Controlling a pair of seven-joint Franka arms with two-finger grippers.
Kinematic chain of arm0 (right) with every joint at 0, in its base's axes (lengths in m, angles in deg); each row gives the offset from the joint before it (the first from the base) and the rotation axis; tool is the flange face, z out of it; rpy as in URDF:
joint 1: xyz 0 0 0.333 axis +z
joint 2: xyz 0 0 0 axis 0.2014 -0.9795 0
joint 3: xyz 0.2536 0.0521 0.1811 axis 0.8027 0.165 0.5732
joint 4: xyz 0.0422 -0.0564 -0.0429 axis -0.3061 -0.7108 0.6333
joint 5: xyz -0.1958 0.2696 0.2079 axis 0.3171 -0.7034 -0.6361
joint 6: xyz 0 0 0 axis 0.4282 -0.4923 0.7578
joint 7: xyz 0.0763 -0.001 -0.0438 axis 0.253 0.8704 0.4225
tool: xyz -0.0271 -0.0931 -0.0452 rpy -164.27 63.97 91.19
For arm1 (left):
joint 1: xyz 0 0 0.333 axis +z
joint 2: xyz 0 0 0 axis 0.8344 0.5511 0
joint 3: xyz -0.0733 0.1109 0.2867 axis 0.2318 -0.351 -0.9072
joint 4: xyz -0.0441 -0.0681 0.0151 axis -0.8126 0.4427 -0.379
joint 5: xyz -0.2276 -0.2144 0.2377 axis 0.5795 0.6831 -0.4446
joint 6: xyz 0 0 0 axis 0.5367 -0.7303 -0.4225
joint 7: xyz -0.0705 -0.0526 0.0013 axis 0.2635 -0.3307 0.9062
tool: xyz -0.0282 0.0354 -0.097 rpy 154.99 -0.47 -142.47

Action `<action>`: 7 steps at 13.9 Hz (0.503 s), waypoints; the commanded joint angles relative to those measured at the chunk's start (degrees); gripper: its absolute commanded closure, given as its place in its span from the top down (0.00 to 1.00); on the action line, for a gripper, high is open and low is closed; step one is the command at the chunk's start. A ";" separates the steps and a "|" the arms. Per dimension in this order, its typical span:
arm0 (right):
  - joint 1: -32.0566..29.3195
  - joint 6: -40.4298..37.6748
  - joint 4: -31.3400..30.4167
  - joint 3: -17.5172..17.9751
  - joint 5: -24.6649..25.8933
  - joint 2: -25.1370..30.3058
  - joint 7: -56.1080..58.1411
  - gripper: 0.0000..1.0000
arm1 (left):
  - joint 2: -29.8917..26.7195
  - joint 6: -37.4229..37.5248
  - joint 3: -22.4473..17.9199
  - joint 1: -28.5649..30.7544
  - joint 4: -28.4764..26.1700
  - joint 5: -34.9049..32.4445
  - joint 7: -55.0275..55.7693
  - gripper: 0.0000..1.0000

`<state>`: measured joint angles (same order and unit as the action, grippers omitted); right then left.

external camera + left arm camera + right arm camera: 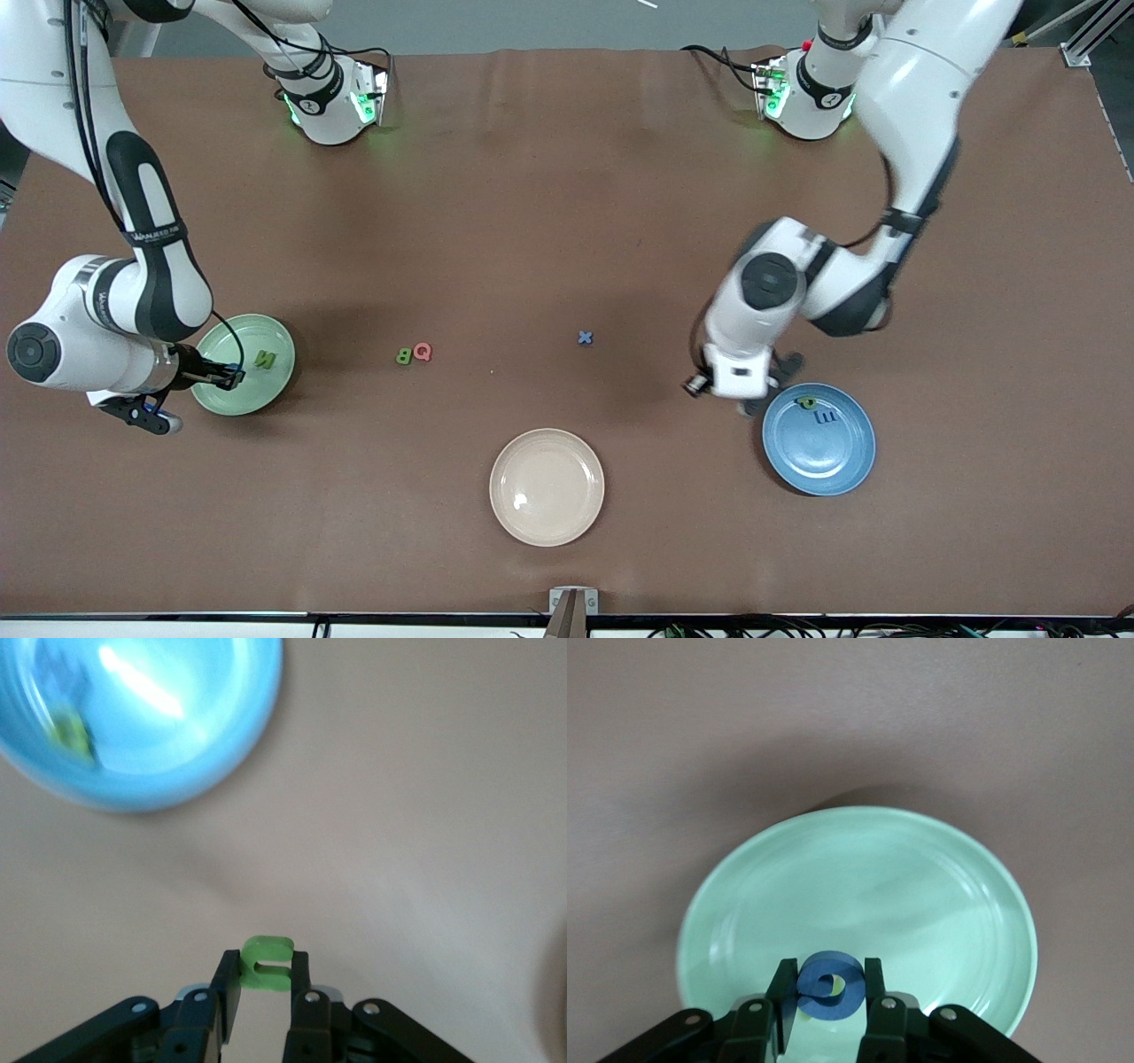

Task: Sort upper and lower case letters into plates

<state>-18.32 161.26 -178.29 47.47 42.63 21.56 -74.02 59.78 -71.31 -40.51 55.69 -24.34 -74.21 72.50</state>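
My right gripper hangs over the pale mint green plate, shut on a small blue rounded letter. A green letter N lies in that plate. My left gripper is over the table just beside the rim of the blue plate, shut on a light green letter. In the blue plate lie a green letter and a dark blue one.
A green B and a red Q lie together mid-table; a blue x lies toward the left arm's end. A cream-beige plate stands nearer the front camera.
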 commanded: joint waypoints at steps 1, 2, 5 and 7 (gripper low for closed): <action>-1.65 2.28 -1.73 1.30 0.40 -0.37 2.97 0.21 | 0.60 0.16 0.67 7.78 -0.38 -0.85 -14.11 0.02; -1.82 2.20 -1.74 1.30 0.40 -0.37 3.15 0.30 | 1.74 -0.18 0.67 9.64 0.41 -0.85 -17.82 0.03; -0.51 0.36 -1.30 1.38 0.40 0.85 2.19 1.00 | 4.03 -0.19 0.67 11.33 2.52 -0.76 -20.23 0.06; 2.63 -2.54 -0.86 1.47 0.40 3.05 -3.57 1.00 | 4.91 -0.28 0.58 11.41 2.79 -0.76 -20.41 0.08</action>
<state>-18.21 161.32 -178.20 48.46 42.58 20.91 -72.80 63.41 -71.81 -40.40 67.98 -23.15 -74.22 52.00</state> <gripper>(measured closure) 0.317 0.736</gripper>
